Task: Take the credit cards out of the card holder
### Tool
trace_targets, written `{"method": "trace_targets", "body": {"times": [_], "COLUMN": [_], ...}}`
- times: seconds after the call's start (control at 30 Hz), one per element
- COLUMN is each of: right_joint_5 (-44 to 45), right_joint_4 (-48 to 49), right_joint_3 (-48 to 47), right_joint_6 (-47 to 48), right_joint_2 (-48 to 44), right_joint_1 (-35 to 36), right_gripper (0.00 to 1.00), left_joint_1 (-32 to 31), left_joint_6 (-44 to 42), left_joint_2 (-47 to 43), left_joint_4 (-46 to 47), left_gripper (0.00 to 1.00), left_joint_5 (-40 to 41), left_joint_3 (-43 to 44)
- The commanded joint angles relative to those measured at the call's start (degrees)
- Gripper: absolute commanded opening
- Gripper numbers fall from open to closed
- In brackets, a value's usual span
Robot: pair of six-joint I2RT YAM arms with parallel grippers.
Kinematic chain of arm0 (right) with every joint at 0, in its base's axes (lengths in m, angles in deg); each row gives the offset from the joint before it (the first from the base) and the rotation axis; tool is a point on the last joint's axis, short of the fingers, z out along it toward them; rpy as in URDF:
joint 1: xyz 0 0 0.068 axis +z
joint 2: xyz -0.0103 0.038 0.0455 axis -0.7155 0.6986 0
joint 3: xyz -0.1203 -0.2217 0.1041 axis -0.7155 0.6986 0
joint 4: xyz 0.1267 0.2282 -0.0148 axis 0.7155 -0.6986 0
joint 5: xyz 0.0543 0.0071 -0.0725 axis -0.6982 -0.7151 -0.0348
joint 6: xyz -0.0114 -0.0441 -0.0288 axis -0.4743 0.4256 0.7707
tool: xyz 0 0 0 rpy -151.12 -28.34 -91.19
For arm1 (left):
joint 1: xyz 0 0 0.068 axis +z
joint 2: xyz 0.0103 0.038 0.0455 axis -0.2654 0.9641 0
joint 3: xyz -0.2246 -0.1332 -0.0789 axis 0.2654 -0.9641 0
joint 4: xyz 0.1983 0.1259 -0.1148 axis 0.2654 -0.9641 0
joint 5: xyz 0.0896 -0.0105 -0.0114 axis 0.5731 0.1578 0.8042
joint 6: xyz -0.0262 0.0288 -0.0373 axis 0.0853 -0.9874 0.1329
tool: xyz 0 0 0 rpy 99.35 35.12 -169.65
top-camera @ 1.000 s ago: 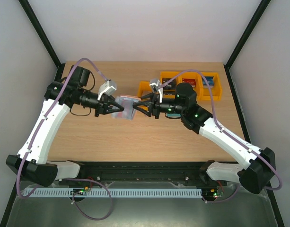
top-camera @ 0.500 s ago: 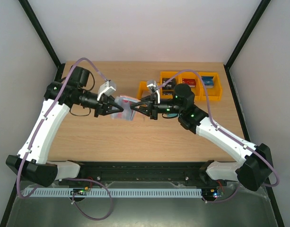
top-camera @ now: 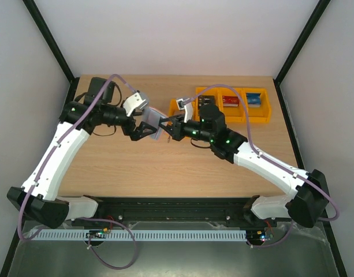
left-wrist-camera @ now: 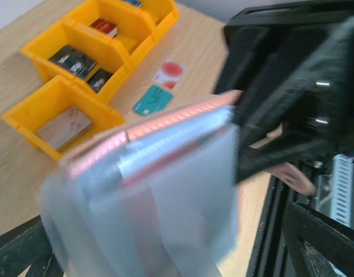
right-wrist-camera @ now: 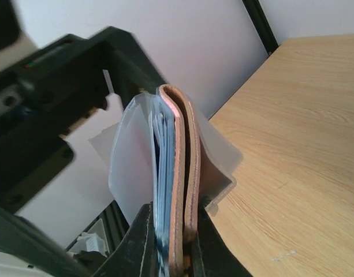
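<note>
- Card holder (right-wrist-camera: 179,173): held in the air above the desk (top-camera: 107,167), between the two arms. Judged light, thin and pliant, with floppy clear sleeves (right-wrist-camera: 130,167).
- Right hand (right-wrist-camera: 172,225): clenched on one edge of the holder.
- Left hand (top-camera: 148,128): released, jaws spread beside the holder.
- Blue-grey card (right-wrist-camera: 164,173): only its edge shows inside. Judged stiff and slick, so pinch the exposed edge and draw it straight out.

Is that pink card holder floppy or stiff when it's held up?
The card holder, pinched at one edge by the right gripper, stands up without drooping, so its cover is probably fairly stiff. Its clear sleeves fan out and look bendy. Likely light too: one pinch holds it.
</note>
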Motion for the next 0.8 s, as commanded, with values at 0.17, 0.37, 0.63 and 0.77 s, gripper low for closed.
{"method": "trace_targets", "body": {"times": [0.17,0.37,0.63,0.77], "right_joint_5": [3.4,3.3,1.7,1.6], "right_joint_4": [1.5,-2.1,-4.9,-5.9], "right_joint_3": [-3.6,-3.1,-2.2,-1.9], "right_joint_6": [-2.4,-0.6,0.5,0.4], "right_joint_2": [-0.2,-2.5,-5.2,-6.4], "right_joint_1": [2.4,1.6,0.1,-1.0], "right_gripper": [0.02,0.02,0.02,0.02], "left_joint_1": [-3.5,0.6,7.0,9.8], "left_joint_6": [6.2,6.9,7.1,6.5], "left_joint_2": [2.6,1.8,1.4,1.4], "left_joint_4": [11.3,13.5,14.3,15.4], "left_gripper": [0.99,0.99,0.99,0.99], "left_joint_5": [26.8,30.1,25.2,24.6], "left_joint_3": [-4.8,-5.8,-7.4,-8.1]}}
